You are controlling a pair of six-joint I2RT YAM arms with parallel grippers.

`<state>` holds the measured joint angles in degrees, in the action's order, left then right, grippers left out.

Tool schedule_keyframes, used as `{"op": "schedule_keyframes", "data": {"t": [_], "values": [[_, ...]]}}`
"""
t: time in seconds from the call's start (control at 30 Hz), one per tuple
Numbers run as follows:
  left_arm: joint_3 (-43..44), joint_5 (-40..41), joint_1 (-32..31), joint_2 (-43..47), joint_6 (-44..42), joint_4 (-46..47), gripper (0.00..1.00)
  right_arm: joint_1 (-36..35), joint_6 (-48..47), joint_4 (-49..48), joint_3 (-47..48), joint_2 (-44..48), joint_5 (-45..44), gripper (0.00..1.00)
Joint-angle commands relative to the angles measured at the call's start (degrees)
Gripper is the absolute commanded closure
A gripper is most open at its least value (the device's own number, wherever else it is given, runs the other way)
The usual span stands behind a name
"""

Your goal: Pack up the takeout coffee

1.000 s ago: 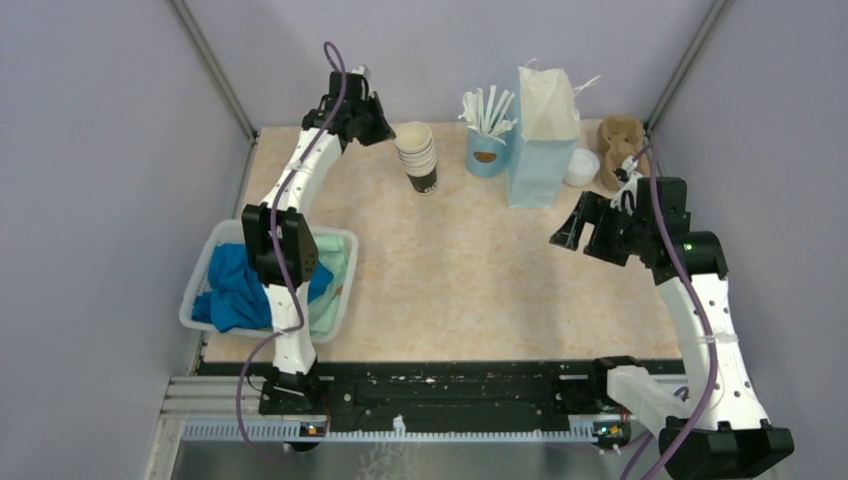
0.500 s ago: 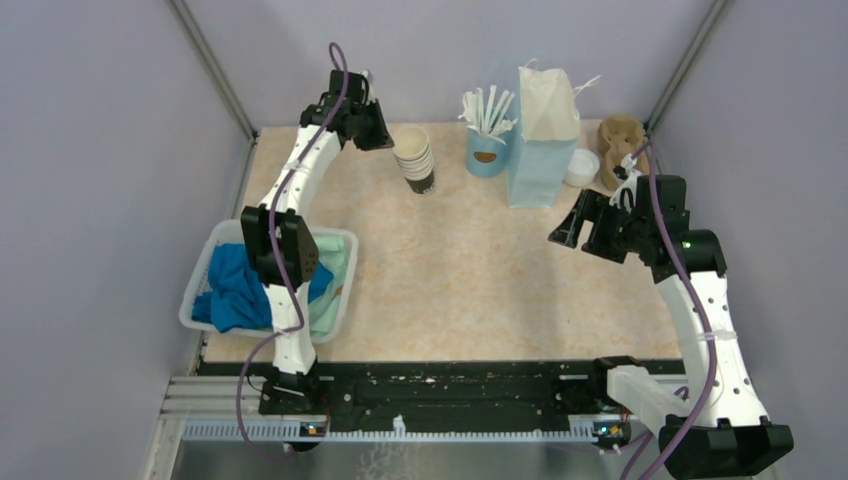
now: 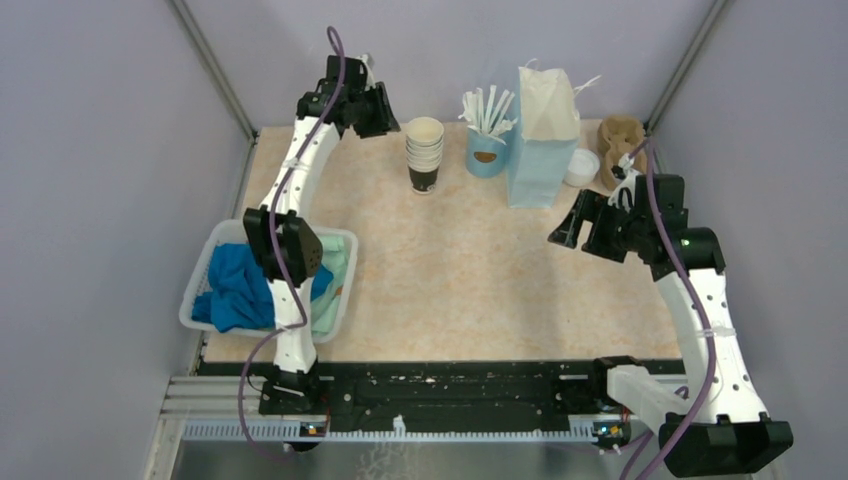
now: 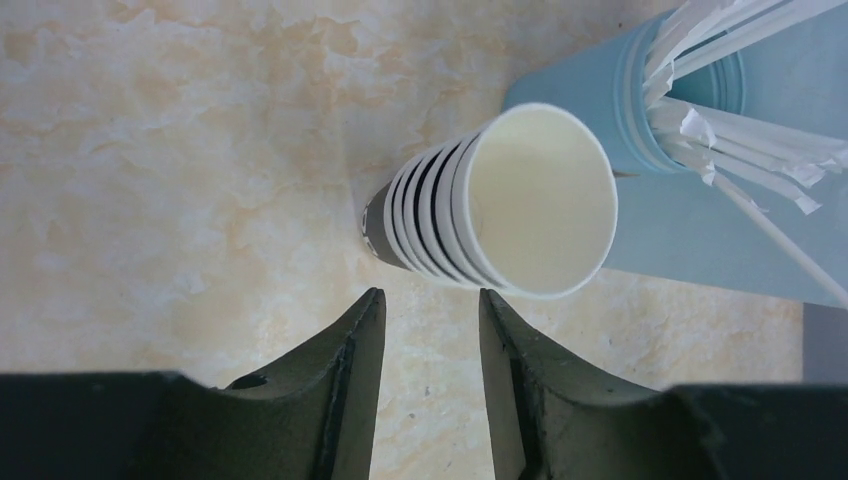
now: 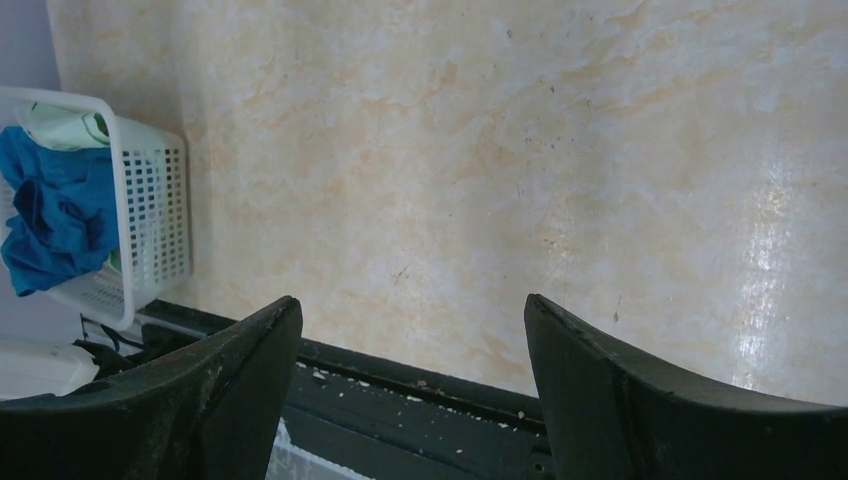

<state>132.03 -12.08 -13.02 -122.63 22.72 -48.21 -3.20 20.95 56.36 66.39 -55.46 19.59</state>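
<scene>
A low pile of white lids stands at the far right of the table (image 3: pixel 470 280), tucked between the light blue paper bag (image 3: pixel 545 140) and the brown cardboard cup carrier (image 3: pixel 620 145). From above it shows mostly as a round white lid, with no cup under it. Neither arm touches it. The left gripper (image 4: pixel 425 390) hangs at the far left of the table, just beside a stack of lidless paper cups (image 4: pixel 500 205). Its fingers are parted by a narrow gap with nothing between them. Next to the stack is a blue cup of white sticks (image 3: pixel 487 150). The right gripper (image 5: pixel 415 380) is spread wide and empty over bare tabletop, near the bag. A white basket (image 3: pixel 225 305) of blue cloths sits at the near left.
</scene>
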Motion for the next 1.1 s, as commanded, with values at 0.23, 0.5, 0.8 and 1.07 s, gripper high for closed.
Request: {"op": "schedule_keyframes", "data": {"t": [0.23, 0.5, 0.8, 1.07], "values": [[6.0, 0.2, -2.2, -5.4, 0.1, -1.1, 0.48, 0.4, -2.2, -1.0, 2.8, -2.6, 1.2, 0.19], [6.6, 1.5, -2.9, -6.3, -0.2, -1.4, 0.71, 0.4, -2.4, -1.1, 3.0, -3.4, 1.5, 0.19], [7.6, 3.0, -2.9, -6.8, -0.6, -2.1, 0.88, 0.4, -2.1, -1.5, 2.7, -3.6, 1.5, 0.19], [9.1, 0.4, -2.4, -6.8, 3.6, -3.9, 1.0, 0.4, -1.7, -1.9, 2.4, -3.4, 1.5, 0.19]]}}
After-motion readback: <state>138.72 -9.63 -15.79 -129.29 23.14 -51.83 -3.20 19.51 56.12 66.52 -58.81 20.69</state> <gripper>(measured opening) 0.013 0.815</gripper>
